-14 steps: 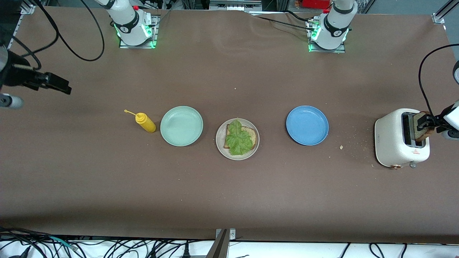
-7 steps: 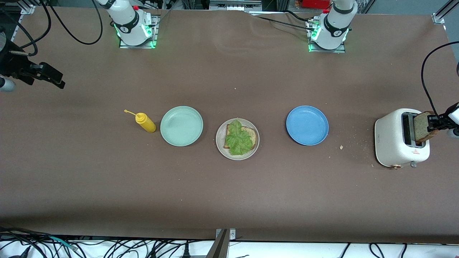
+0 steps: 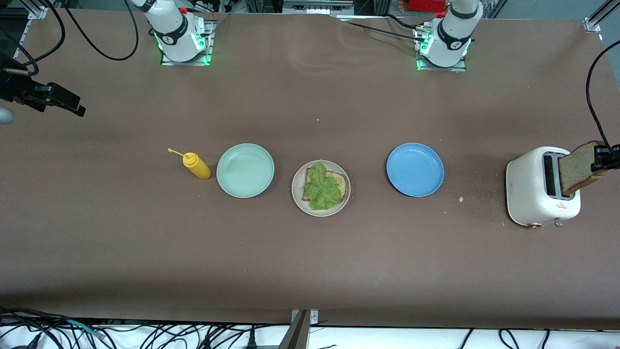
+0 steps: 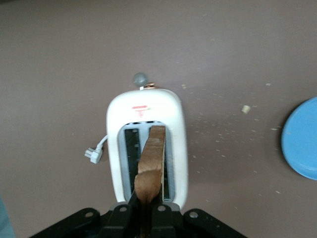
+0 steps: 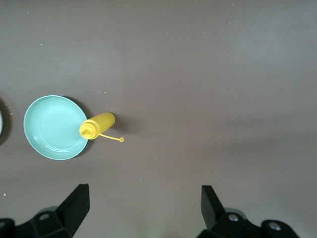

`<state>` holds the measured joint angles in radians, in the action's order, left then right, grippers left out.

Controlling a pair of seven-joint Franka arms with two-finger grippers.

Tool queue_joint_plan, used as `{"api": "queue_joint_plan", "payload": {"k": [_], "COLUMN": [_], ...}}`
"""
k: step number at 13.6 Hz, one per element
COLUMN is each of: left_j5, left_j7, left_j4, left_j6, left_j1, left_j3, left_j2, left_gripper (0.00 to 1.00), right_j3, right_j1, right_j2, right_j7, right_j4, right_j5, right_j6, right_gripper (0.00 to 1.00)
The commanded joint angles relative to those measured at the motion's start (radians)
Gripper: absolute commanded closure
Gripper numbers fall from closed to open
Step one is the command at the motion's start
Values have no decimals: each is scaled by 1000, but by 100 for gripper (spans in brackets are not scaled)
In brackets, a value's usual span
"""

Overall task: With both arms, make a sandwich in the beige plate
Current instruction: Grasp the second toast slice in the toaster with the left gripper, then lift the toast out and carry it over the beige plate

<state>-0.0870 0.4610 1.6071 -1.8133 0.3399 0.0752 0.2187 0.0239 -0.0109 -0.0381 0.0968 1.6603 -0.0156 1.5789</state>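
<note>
The beige plate [image 3: 297, 196] sits mid-table with a bread slice [image 3: 342, 183] on it and a green lettuce leaf [image 3: 321, 187] on top. My left gripper [image 3: 602, 158] is shut on a second bread slice [image 3: 577, 168], held tilted just above the white toaster [image 3: 530, 190] at the left arm's end of the table. In the left wrist view the slice [image 4: 151, 157] runs from my gripper [image 4: 147, 214] toward the toaster's slot [image 4: 132, 148]. My right gripper [image 3: 67, 103] hangs open and empty over bare table at the right arm's end; its wrist view shows it [image 5: 144, 193] wide apart.
A yellow squeeze bottle [image 3: 196, 166] lies beside a mint-green plate [image 3: 245, 170], toward the right arm's end from the beige plate. A blue plate [image 3: 415, 169] lies between the beige plate and the toaster. Crumbs [image 3: 460, 198] are scattered near the toaster.
My left gripper closed on the bread slice and drew it up out of the toaster slot. My right gripper drew back toward its end of the table.
</note>
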Motion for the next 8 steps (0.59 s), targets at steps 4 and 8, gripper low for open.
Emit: {"api": "queue_joint_plan", "payload": {"k": [4,8], "left_j5": [163,382], "left_j7": [12,-157], "left_j4": [-125,-127], "left_j6": [212,238], "left_j1": [-15,-181], "left_j3": [141,152], "left_j2": [40,152], "left_gripper": [100,100], "right_j3": [1,1], "right_j1": [-8,-8], "right_j2": [18,18], "right_j7": [-6,-9], "right_j4": [-27,-27], "right_j5": [36,16], "right_j6": [13,6], "right_gripper": [0,0]}}
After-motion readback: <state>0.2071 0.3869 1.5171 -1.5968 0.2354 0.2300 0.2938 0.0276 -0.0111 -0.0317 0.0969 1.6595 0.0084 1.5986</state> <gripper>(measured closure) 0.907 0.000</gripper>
